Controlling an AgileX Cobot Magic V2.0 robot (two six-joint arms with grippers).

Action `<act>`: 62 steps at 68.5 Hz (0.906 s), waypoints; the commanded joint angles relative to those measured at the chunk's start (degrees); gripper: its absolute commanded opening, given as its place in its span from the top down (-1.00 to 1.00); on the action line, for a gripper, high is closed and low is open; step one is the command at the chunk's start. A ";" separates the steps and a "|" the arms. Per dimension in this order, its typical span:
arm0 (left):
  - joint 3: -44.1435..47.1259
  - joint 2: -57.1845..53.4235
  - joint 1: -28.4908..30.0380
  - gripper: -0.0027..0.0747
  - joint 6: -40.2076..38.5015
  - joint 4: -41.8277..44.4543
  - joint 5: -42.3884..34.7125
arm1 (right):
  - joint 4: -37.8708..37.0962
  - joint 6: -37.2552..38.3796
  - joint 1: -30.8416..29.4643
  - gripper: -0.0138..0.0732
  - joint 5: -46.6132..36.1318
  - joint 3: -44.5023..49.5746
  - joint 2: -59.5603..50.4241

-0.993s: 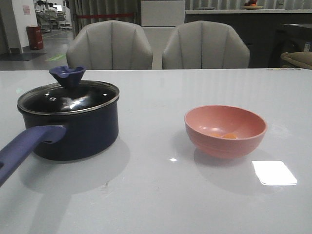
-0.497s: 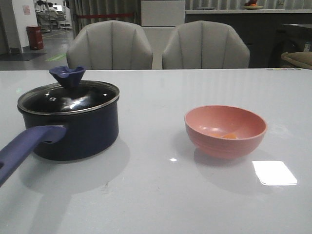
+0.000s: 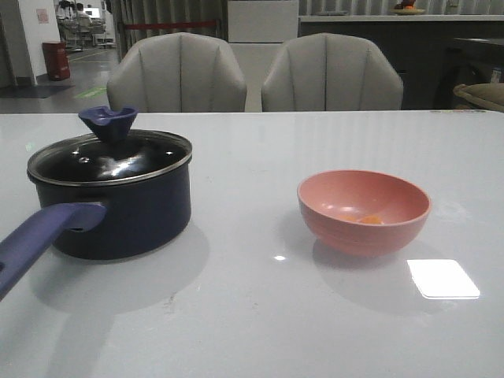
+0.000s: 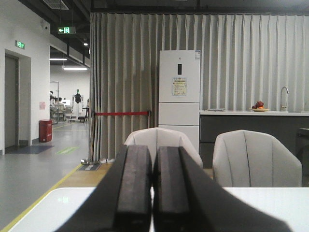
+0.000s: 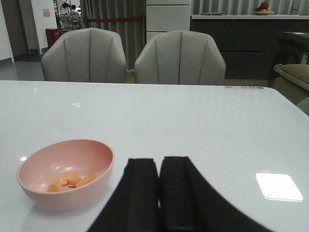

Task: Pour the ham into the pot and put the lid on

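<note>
While lid (image 3: 110, 155) covers pot (image 3: 118, 211), ham (image 3: 368, 220) sits bowled.

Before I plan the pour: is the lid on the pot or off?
On. The lid sits flat on the pot, metal rim seated all round, knob up. Neither gripper is near it.

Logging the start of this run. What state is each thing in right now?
pot: upright on the table, covered.
lid: seated on the pot, knob up.
pink bowl: upright, open, apart from the pot.
ham: several orange pieces lying in the pink bowl.
left hand: shut, holding nothing.
right hand: shut, holding nothing, beside the pink bowl.
</note>
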 commanded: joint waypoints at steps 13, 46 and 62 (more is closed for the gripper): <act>-16.32 12.93 -0.37 0.59 -0.58 -1.50 18.99 | -0.58 -0.34 -0.31 0.35 -4.71 -0.28 -1.16; -16.21 18.90 -0.37 0.59 -0.58 -1.27 12.87 | -0.58 -0.34 -0.31 0.35 -4.71 -0.28 -1.16; -16.54 21.68 -0.37 0.29 -0.58 -1.49 18.39 | -0.58 -0.34 -0.31 0.35 -4.71 -0.28 -1.16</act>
